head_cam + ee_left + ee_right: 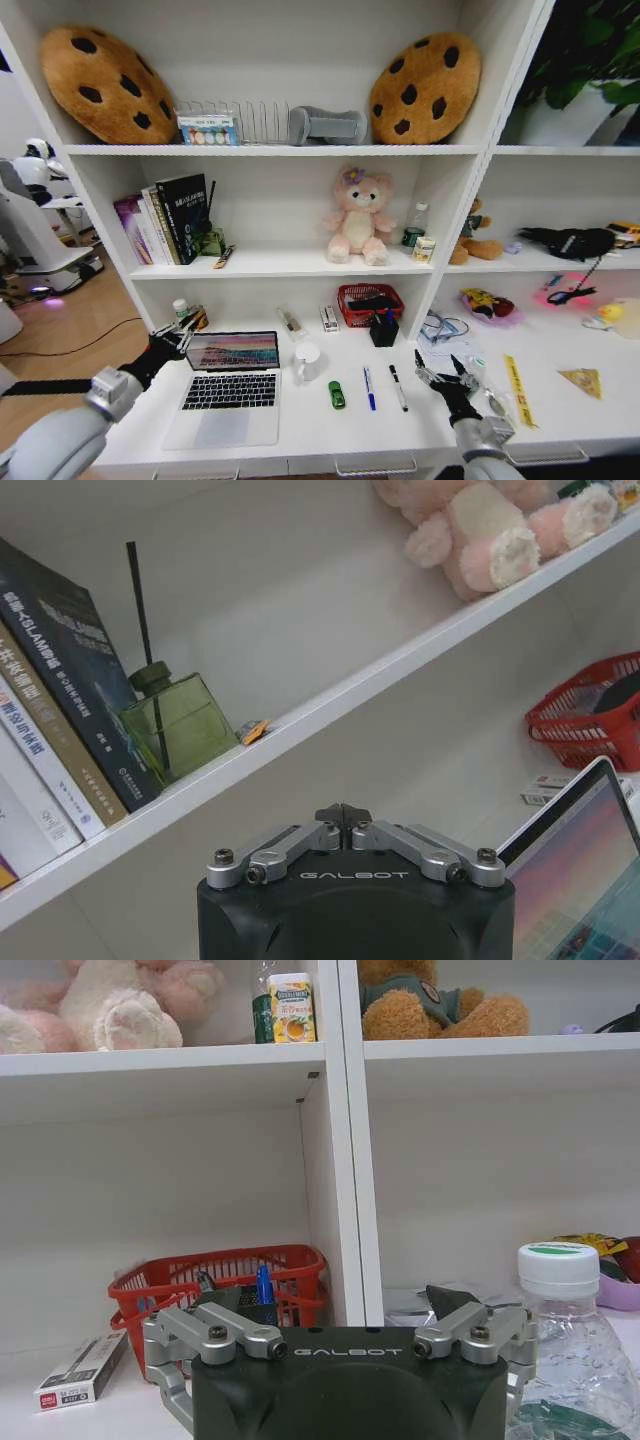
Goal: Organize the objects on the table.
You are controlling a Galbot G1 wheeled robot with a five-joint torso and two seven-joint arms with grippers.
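An open silver laptop [232, 385] sits on the white table [310, 430] at the left. To its right lie a tiny green toy car [337, 394], a blue pen [369, 388] and a black pen [398, 388]. A small white-capped bottle [180, 309] stands behind the laptop's left side. My left gripper [172, 342] hovers by the screen's upper left corner; the left wrist view shows that gripper [343, 815] shut and empty, with the laptop screen [585, 875] beside it. My right gripper [445, 378] is open over the table right of the black pen, with nothing in it [335, 1310].
A white mug [307, 362], a black pen holder [383, 328] and a red basket [370, 303] stand behind the pens. A clear plastic bottle [570, 1345] lies close beside the right gripper. Shelves above hold books [165, 220], a plush toy [355, 218] and cookie cushions [425, 88].
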